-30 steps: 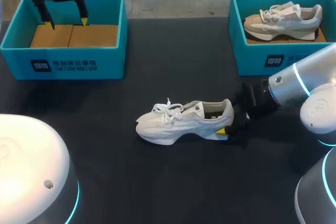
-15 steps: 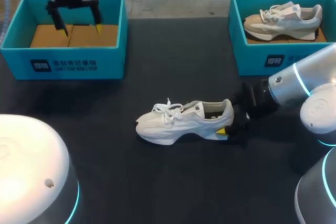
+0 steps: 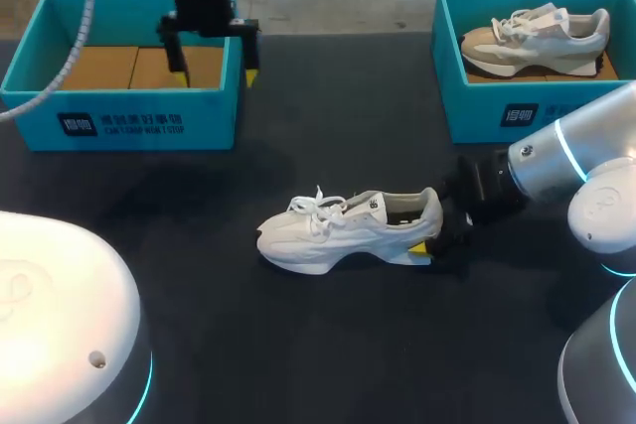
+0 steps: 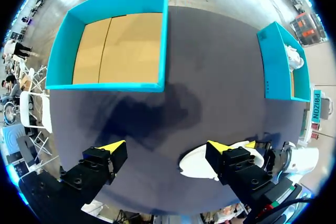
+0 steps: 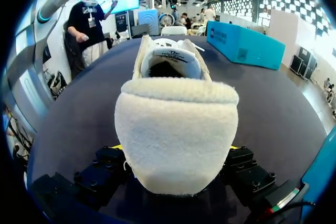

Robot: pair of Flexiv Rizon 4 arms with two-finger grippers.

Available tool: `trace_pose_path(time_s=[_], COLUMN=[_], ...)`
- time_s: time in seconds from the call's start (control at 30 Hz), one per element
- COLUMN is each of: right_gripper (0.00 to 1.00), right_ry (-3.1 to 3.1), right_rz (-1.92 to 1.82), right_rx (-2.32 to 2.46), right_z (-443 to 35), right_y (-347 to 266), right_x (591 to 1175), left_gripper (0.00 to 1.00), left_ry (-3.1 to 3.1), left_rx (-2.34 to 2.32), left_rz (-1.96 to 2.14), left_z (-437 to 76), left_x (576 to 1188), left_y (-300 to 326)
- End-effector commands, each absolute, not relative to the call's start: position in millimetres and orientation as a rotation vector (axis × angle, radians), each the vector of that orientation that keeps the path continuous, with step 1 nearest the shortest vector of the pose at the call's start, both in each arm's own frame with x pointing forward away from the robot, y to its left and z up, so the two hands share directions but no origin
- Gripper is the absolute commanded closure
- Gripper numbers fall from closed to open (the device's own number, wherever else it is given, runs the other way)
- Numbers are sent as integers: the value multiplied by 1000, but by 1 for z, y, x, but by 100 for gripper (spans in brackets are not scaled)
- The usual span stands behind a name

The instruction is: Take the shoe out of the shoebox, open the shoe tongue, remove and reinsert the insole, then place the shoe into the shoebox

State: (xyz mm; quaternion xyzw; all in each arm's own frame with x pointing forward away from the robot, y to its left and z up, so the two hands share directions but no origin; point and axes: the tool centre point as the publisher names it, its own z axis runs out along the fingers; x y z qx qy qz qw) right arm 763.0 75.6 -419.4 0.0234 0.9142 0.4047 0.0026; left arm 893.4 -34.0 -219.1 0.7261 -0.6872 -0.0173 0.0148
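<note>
Shoe (image 3: 343, 228): upright at counter (image 3: 328, 345) centre, toe left, heel gripped from both sides by right claw (image 3: 434, 232). Left claw (image 3: 216, 72): spread wide, empty, over right wall of far-left box (image 3: 119, 122). Second shoe (image 3: 537, 35): inside far-right box (image 3: 477, 111).

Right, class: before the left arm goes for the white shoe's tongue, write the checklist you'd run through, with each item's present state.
1. Out of its box: the white lace-up shoe stands upright on the black table: ok.
2. Heel held from both sides by the right gripper: ok.
3. Free hand ready: the left gripper is open and empty: ok.
4. That gripper near the tongue: not ok; it hangs over the rim of the empty teal cardboard shoebox.
5. Laces loosened: cannot tell.
</note>
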Motion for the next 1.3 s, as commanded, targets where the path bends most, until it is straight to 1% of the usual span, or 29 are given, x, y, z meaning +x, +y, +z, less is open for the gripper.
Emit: trace_pose_path(time_s=[0.03, 0.43, 1.03, 1.3], right_gripper=[100, 100, 100, 100], right_ry=[2868, 2868, 2868, 2868], right_rz=[1268, 1268, 1268, 1268], right_rx=[73, 73, 73, 73], right_z=[-420, -420, -420, -420], right_y=[77, 77, 77, 77], right_x=[763, 763, 763, 763], left_gripper=[0, 0, 0, 0], left_ry=[-2133, -2083, -2256, -2256], left_rx=[2246, 2390, 2225, 2225], left_rz=[-35, -3, -12, -12], left_z=[-218, -221, -251, -251], left_x=[885, 854, 801, 801], left_y=[-46, -81, -138, -138])
